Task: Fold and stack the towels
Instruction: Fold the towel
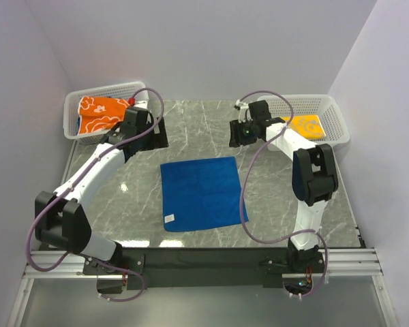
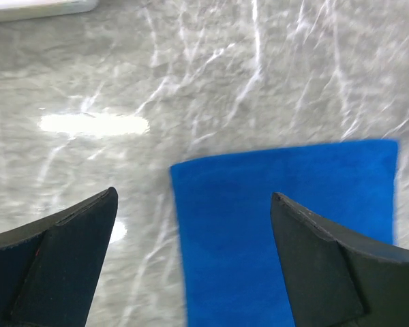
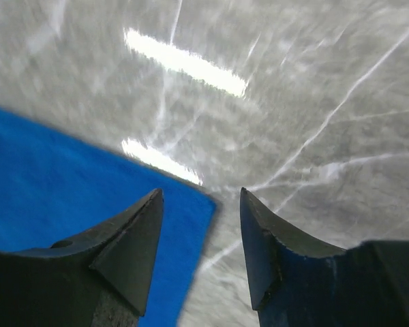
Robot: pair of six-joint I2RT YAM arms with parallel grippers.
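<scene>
from above: shows both arms bent forward over the grey marbled bench (image 1: 273, 197), with left end effector (image 1: 158, 134) and right end effector (image 1: 236, 134) hanging just past the far corners of the plain royal blue cloth towel (image 1: 203, 193), spread flat mid-bench. counts three towels: blue, an orange flower-print towel (image 1: 99, 112) in the left white mesh basket (image 1: 71, 121), a yellow towel (image 1: 305, 125) in the right white mesh basket (image 1: 335, 126). pale lilac walls (image 1: 191, 48) all around.
left wrist: finds fingers (image 2: 68, 259) spread wide, empty, above one towel corner.
right wrist: finds a narrower gap, nothing held, over another corner.

Left arm (image 1: 99, 163) and right arm (image 1: 312, 170) reach forward, both jaws seemingly parted.
</scene>
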